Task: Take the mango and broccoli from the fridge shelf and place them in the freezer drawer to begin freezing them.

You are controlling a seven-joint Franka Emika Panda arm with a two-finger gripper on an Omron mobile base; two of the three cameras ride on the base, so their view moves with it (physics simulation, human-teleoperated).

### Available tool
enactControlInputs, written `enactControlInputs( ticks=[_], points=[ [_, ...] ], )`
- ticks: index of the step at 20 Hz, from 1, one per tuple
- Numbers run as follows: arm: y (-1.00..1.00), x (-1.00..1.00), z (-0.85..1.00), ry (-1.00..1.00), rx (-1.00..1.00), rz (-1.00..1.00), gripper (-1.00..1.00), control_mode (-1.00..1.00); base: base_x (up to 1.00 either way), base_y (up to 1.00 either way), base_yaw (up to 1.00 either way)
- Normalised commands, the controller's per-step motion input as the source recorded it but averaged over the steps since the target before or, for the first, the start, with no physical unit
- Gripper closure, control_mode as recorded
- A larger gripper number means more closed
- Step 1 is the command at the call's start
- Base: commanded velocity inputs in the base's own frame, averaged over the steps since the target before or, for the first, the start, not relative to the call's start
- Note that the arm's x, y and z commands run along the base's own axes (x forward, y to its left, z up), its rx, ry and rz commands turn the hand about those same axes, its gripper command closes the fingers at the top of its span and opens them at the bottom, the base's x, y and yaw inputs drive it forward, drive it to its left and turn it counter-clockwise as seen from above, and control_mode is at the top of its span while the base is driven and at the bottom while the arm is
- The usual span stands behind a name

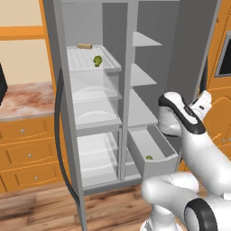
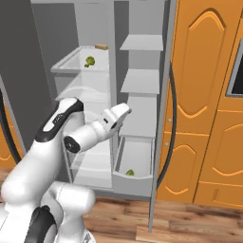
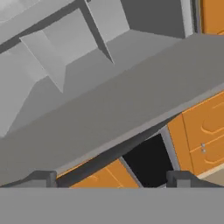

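Broccoli (image 1: 97,60) up on fridge shelf (image 1: 81,63), well above and to the left of pincer (image 2: 124,110). Pincer spread wide, empty, level with the middle grey shelves. Mango (image 1: 149,157) already down in freezer drawer (image 1: 158,164). Next reach probably up and leftward.

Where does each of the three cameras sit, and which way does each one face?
Left base view: behind the arm's left, facing the open fridge; white arm at lower right.
Right base view: behind its right, same fridge; arm at lower left.
Hand view: on the hand, along the open gripper, tilted across grey fridge panels.
Both base views share the broccoli on the fridge shelf and the mango in the freezer drawer.
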Motion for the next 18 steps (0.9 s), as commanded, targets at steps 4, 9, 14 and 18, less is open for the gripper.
enactControlInputs(
  ticks=[4, 9, 14, 18],
  points=[
    [0.0, -0.45, 1.0, -0.01, -0.16, 0.0, -1.0, -1.0, 0.0, 0.0, 0.0],
    [0.0, -0.33, 0.87, 0.01, -0.28, 0.0, -1.0, -1.0, 0.0, 0.0, 0.0],
    [0.0, -0.46, 0.5, 0.02, -0.63, 0.0, -1.0, -1.0, 0.0, 0.0, 0.0],
    [-0.07, -0.67, 0.77, 0.06, -0.53, 0.0, -1.0, -1.0, 0.0, 0.0, 0.0]
  ],
)
